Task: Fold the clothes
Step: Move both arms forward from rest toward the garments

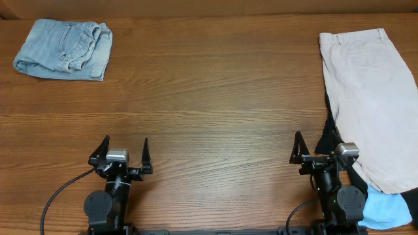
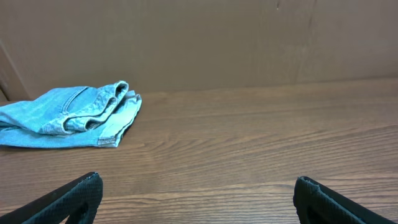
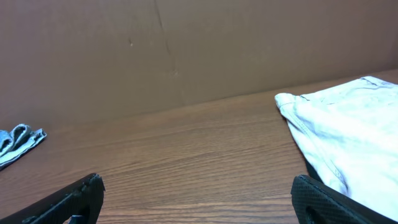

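Folded light-blue denim shorts (image 1: 64, 49) lie at the table's far left corner, and show in the left wrist view (image 2: 68, 115) and small in the right wrist view (image 3: 18, 142). Large beige shorts (image 1: 369, 104) (image 3: 348, 130) are spread along the right edge, over a black garment (image 1: 326, 140) and a sky-blue garment (image 1: 386, 210). My left gripper (image 1: 125, 145) (image 2: 198, 186) is open over bare wood near the front edge. The right gripper (image 1: 318, 145) (image 3: 198, 186) is open too, its right finger next to the beige shorts' edge. Neither holds anything.
The wooden table (image 1: 209, 98) stretches between the two piles. A brown cardboard wall (image 2: 217, 37) closes off the far side. Both arm bases and their cables sit at the front edge.
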Available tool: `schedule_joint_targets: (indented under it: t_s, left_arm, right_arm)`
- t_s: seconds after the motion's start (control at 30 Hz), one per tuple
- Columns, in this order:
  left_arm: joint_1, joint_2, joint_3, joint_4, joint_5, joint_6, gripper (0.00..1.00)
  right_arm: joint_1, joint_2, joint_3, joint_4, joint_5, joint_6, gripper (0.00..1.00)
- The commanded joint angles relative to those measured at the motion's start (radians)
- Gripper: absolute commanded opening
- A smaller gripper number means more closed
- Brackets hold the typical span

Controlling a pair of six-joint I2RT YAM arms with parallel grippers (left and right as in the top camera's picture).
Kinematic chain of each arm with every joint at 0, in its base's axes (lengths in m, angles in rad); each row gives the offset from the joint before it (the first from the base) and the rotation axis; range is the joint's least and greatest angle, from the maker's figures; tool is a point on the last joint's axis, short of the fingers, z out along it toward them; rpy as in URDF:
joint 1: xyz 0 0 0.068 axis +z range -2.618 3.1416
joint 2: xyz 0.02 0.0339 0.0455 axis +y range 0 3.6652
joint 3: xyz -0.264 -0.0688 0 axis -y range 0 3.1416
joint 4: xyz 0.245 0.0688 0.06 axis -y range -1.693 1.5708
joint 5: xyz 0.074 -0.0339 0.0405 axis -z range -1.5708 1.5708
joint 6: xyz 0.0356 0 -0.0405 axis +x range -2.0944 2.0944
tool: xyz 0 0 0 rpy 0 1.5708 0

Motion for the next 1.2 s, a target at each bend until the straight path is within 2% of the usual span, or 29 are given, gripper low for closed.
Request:
schedule_joint_targets:
  t_s: [0.0, 0.33, 0.67, 0.93, 1.0, 1.17]
  left_arm:
    - [-0.002, -0.011, -0.007, 0.000, -0.013, -0.008, 1.00]
    - [-0.002, -0.011, -0.007, 0.006, -0.013, -0.008, 1.00]
    - [-0.002, -0.011, -0.007, 0.098, -0.010, -0.009, 1.00]
    - [-0.002, -0.011, -0.005, 0.220, -0.010, -0.009, 1.00]
    - [-0.002, -0.011, 0.020, 0.221, -0.011, -0.017, 1.00]
    - [-0.002, -0.006, 0.111, 0.178, -0.046, -0.053, 1.00]
  right_arm:
    - [-0.003, -0.012, -0.011, 0.006, 0.010, -0.007, 1.00]
    - [-0.003, -0.012, -0.010, 0.006, 0.017, -0.007, 1.00]
    - [-0.003, -0.012, -0.010, 0.015, 0.063, -0.007, 1.00]
    - [-0.003, -0.012, -0.010, 0.170, 0.069, -0.007, 1.00]
    - [-0.003, -0.012, 0.000, 0.223, 0.069, -0.007, 1.00]
    - [-0.003, -0.012, 0.077, 0.216, 0.069, -0.007, 1.00]
